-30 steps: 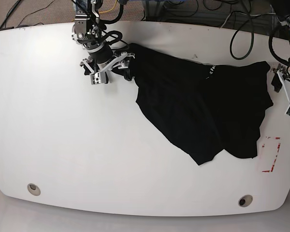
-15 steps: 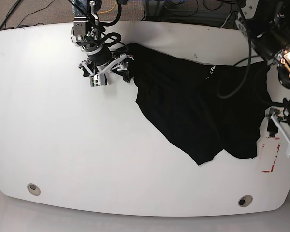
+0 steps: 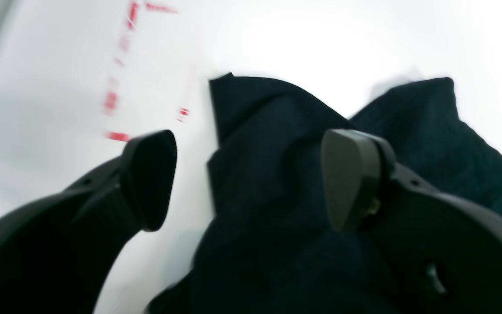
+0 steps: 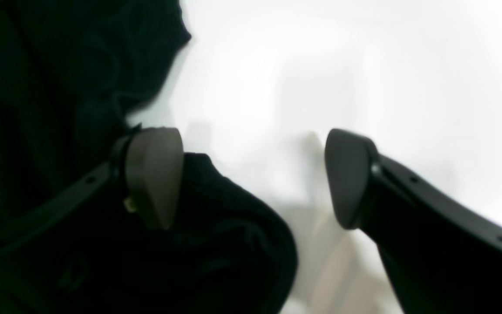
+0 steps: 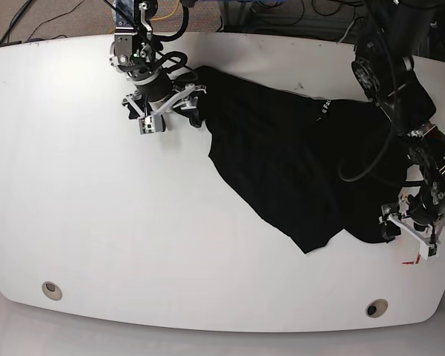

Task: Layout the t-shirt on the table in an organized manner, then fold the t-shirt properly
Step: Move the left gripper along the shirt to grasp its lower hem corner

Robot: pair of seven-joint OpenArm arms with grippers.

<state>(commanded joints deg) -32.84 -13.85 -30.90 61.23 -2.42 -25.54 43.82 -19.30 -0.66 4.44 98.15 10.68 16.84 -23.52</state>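
Note:
The black t-shirt (image 5: 304, 163) lies crumpled on the white table (image 5: 133, 222), stretching from the back left to the right edge. Only small white lettering (image 5: 325, 110) shows on it; the orange print is hidden. My left gripper (image 5: 409, 236) is open at the shirt's lower right corner. In the left wrist view this gripper (image 3: 249, 179) straddles the cloth corner (image 3: 255, 131). My right gripper (image 5: 168, 110) is open at the shirt's upper left end. In the right wrist view this gripper (image 4: 251, 176) has cloth (image 4: 59, 87) under its left finger (image 4: 155, 174) and a fold (image 4: 233, 235) just below the gap.
Red tape marks (image 3: 116, 91) lie on the table just beside the left gripper; a bit shows in the base view (image 5: 409, 263). Two metal grommets (image 5: 52, 289) (image 5: 376, 308) sit near the front edge. Cables hang behind the table's back edge (image 5: 282, 15).
My left arm has swung from the table's far right edge down and forward to the shirt's lower right corner by the red tape. The right gripper has barely moved.

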